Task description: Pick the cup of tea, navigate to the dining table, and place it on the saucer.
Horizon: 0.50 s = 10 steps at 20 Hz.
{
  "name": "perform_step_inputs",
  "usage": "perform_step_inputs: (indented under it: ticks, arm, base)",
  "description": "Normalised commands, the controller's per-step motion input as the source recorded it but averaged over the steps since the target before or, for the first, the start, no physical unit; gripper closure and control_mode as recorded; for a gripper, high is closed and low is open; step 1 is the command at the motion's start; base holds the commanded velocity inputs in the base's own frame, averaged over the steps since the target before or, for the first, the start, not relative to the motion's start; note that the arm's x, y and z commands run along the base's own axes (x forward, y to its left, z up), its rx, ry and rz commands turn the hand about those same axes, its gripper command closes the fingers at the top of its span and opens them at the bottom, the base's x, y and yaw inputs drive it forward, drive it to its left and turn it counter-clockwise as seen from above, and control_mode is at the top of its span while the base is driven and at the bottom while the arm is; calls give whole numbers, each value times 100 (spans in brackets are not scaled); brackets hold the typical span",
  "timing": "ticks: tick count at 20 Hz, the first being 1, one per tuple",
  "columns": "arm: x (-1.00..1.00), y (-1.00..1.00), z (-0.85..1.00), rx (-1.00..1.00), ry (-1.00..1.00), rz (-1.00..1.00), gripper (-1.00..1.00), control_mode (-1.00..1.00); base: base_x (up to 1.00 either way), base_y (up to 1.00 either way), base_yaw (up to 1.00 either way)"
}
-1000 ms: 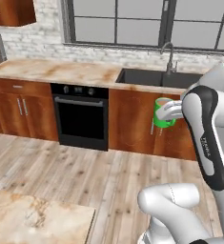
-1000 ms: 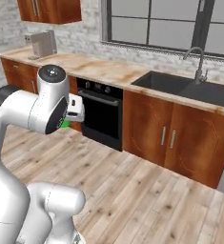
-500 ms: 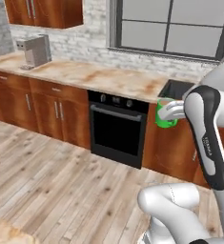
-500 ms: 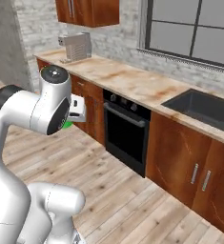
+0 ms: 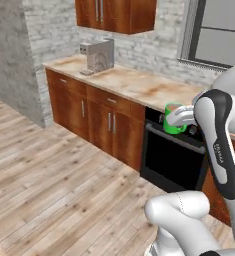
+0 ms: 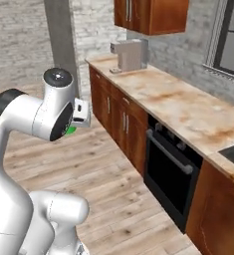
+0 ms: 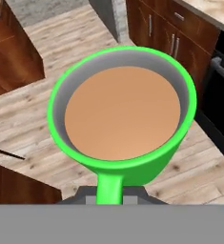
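In your left base view, the cup of tea (image 5: pixel 175 125) hangs in the air at the gripper (image 5: pixel 181 120), in front of the black oven (image 5: pixel 174 160) and level with the counter (image 5: pixel 134 82). In your right base view, a green sliver of the cup (image 6: pixel 70 131) peeks out behind the arm. In your hand view, the cup (image 7: pixel 123 114) sits upright, full of brown tea, its handle clamped by the gripper over wooden floor (image 7: pixel 32 119).

One cup of tea (image 7: pixel 123 112), one oven (image 5: pixel 171 160), one coffee machine (image 5: pixel 99 55)
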Motion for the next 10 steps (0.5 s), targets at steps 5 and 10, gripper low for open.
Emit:
perform_step_inputs:
  ticks: [5, 10]
  arm:
    - [0, 0, 0, 0, 0, 0, 100, 100]
    - [0, 0, 0, 0, 0, 0, 100, 100]
  base:
    - [100, 0, 51]
    - [100, 4, 42]
